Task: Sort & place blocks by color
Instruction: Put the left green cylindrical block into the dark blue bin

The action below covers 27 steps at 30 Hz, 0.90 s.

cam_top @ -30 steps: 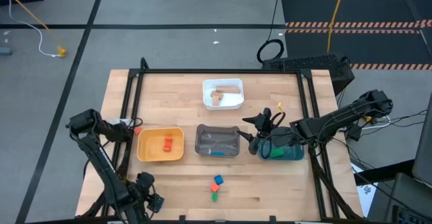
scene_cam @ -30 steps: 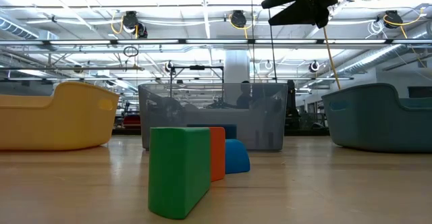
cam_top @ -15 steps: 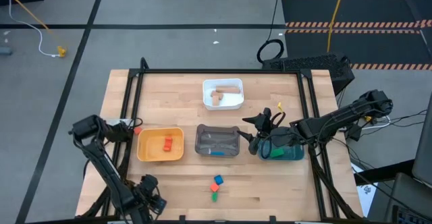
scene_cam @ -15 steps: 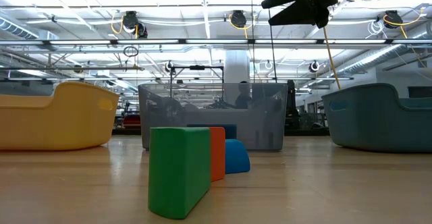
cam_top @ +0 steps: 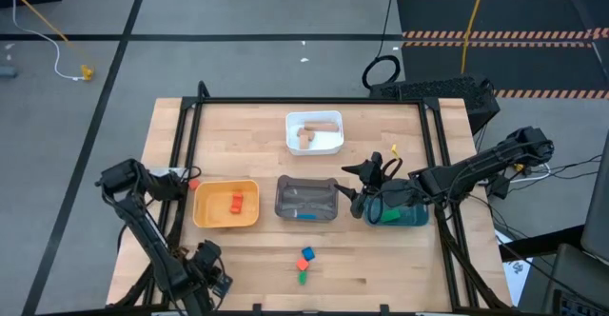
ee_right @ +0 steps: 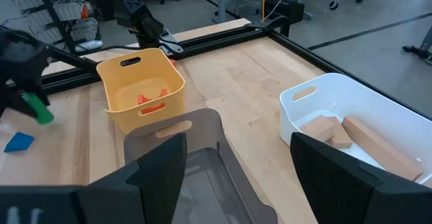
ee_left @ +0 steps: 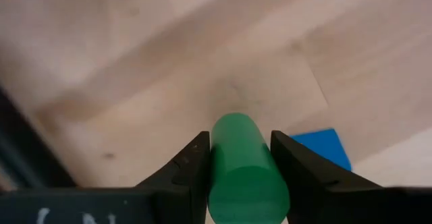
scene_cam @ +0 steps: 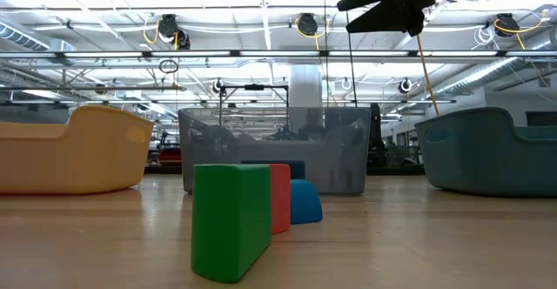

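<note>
My left gripper point(ee_left: 239, 140) is at the table's near left corner point(cam_top: 207, 266), shut on a green cylinder block point(ee_left: 246, 177). A blue block point(ee_left: 324, 146) lies on the wood beside it. A red, a blue and a green block point(cam_top: 304, 264) rest together on the table near the front edge; the low view shows the green one point(scene_cam: 231, 219) nearest. My right gripper point(ee_right: 243, 177) hangs open over the gap between the grey tray point(cam_top: 306, 199) and the teal tray point(cam_top: 404, 216), with nothing between its fingers. My left gripper pinches the green cylinder by its curved sides point(ee_left: 219, 156) between the two fingers, which lie along its length. In the right wrist view the cylinder point(ee_right: 37, 110) sticks out tilted below the fingers. Whether its lower end touches the table, I cannot tell.
The yellow tray point(cam_top: 203, 216) holds red blocks, the white tray point(cam_top: 314, 149) at the back holds tan wooden blocks, and the grey tray holds a blue one. A black frame point(cam_top: 304, 100) runs along the far and side edges. Bare wood lies near the front.
</note>
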Available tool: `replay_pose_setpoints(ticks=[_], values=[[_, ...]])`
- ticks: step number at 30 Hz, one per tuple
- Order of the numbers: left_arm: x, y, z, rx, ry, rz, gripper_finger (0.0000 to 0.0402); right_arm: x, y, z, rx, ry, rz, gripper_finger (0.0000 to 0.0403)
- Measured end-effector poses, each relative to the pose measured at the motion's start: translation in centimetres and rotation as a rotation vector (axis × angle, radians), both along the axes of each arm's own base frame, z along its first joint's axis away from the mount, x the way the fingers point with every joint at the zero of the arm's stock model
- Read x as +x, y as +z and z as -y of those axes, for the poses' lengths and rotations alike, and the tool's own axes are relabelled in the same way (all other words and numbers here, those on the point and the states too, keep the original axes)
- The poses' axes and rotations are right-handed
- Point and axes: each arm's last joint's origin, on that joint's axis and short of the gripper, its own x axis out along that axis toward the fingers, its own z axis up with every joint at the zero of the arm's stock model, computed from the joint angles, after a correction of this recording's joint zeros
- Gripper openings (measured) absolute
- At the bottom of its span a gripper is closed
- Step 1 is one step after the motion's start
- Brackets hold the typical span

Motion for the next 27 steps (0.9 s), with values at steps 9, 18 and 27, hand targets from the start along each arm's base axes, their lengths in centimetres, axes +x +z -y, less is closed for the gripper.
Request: replay_pose_setpoints(ticks=[9, 18, 27], values=[[0.5, 4.6, -3.4, 0.058, -0.037, 0.187, 0.013, 0.0, 0.0, 0.0, 0.0, 0.0, 0.0, 0.0256], [3.6, 8.3, -8.0, 0.248, -0.152, 0.474, 0.013, 0.0, 0.0, 0.0, 0.0, 0.0, 0.0, 0.0256], [8.4, 9.1, -11.4, 0.47, -0.33, 0.571, 0.013, 0.3, 0.8, -0.1, 0.03, -0.001, 0.087, 0.0256]])
